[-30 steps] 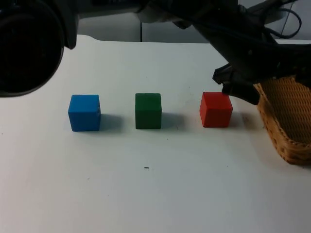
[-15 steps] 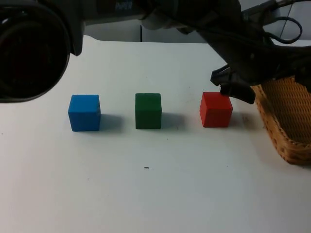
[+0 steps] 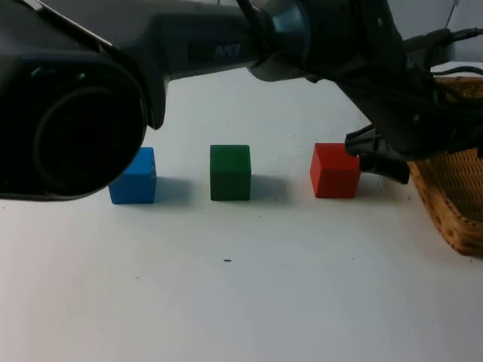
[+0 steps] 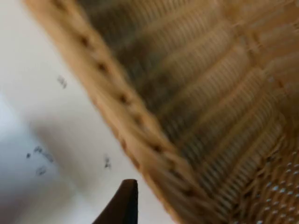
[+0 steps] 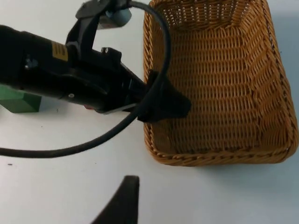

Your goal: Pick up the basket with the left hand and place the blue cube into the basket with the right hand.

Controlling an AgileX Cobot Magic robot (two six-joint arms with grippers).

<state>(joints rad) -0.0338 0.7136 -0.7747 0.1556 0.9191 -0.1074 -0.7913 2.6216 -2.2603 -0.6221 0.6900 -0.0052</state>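
one gripper, the left (image 5: 173,105), sits at the near-side rim of the woven wicker basket (image 5: 219,70), jaw state unclear; right gripper (image 5: 126,196) hovers above, blue cube (image 3: 134,181) well apart

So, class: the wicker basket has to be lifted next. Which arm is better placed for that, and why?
Left. The left gripper already sits at the rim of the tan woven wicker basket, beside the red cube. The right arm waits above, looking down on the basket.
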